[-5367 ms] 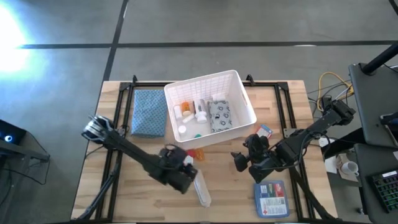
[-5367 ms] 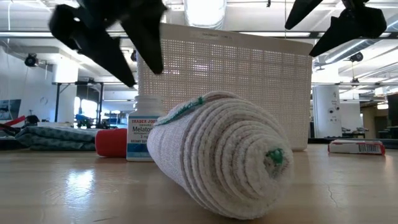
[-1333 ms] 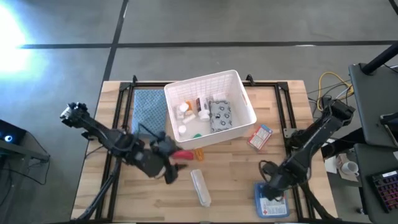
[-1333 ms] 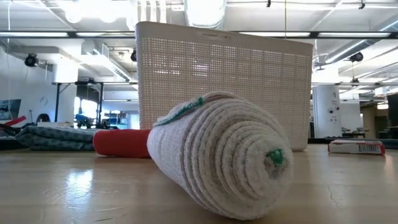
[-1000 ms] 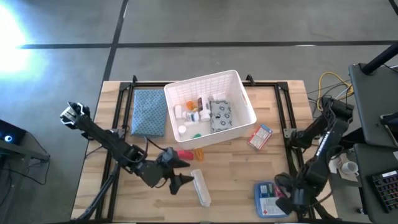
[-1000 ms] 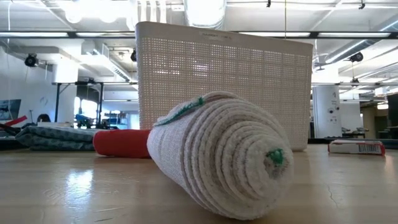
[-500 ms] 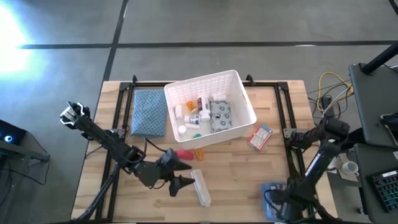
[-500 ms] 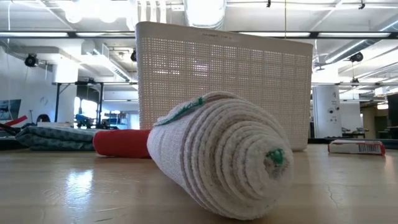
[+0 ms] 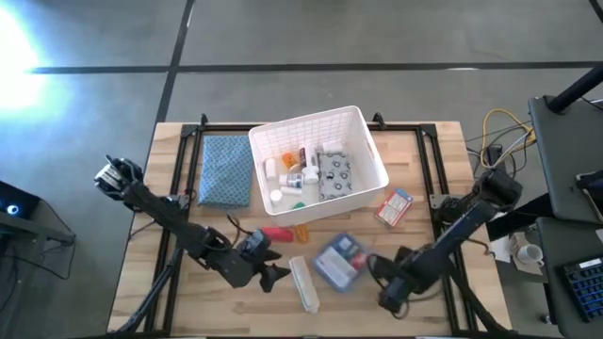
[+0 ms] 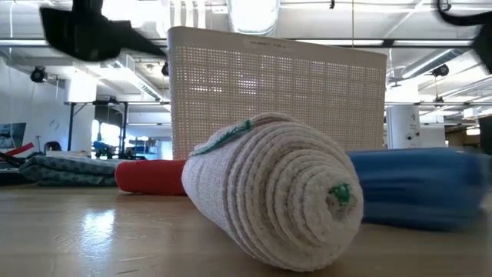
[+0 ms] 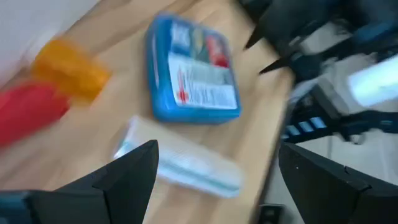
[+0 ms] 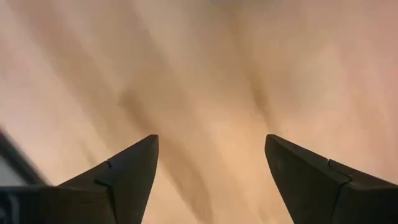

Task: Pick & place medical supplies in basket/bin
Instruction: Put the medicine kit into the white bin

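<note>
While the right arm sits low over the bench (image 9: 358,299), the left gripper (image 9: 273,276) is open and empty. Just beside its tips lies the pale tube (image 9: 302,283), long side pointing across them. The blue pouch (image 9: 339,260) lies beyond, nearer the right gripper (image 9: 388,290), also open. Its tips are hard to see from above.

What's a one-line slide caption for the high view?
White basket partly filled; blue pouch, gauze roll, red piece on table, both grippers open.

Wood, plastic and cloth

Pale matt wooden table (image 9: 358,301); white lattice plastic basket (image 9: 363,155); ribbed woven bandage roll (image 10: 269,200); glossy blue pouch (image 9: 337,260).
</note>
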Robot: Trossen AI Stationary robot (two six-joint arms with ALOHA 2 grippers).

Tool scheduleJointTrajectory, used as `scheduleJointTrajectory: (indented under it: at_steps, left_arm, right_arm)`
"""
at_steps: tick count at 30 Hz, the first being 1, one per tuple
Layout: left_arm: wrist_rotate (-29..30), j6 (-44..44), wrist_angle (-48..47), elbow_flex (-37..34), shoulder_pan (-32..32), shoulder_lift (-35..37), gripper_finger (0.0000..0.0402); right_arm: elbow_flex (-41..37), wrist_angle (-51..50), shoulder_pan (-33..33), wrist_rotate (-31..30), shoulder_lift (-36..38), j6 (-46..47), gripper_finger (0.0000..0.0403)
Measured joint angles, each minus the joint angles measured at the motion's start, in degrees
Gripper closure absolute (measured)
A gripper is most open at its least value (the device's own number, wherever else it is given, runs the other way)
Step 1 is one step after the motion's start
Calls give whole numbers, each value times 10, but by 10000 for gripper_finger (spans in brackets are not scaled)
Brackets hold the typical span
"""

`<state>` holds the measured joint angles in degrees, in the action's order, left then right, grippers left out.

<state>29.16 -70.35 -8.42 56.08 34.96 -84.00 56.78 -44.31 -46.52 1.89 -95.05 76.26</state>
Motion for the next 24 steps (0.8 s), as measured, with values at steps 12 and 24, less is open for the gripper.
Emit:
scheduleJointTrajectory:
  at_steps: [12, 24]
  left_arm:
    - [-36, 240, -54, 221, -74, -180, 93]
    - [-144, 369, -397, 504, -120, -402, 93]
  right_arm:
    - [-80, 172, -12, -116, 18, 189, 115]
    - [-247, 293, -29, -391, 91, 532, 107]
